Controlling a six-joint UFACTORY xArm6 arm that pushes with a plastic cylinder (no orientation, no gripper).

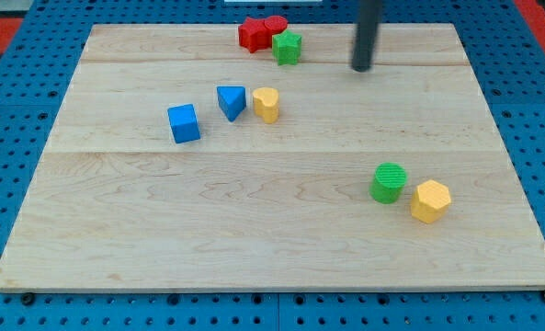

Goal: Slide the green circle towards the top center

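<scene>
The green circle (389, 182) sits on the wooden board (272, 230) at the view's lower right, close to a yellow hexagon (430, 200) on its right. My tip (361, 68) is near the view's top, right of centre, well above the green circle and apart from every block. It stands to the right of a green star (288, 47).
Near the top centre, a red star (253, 35) and a red circle (275, 27) sit next to the green star. Left of centre stand a blue cube (184, 123), a blue triangle (231, 101) and a yellow block (266, 104).
</scene>
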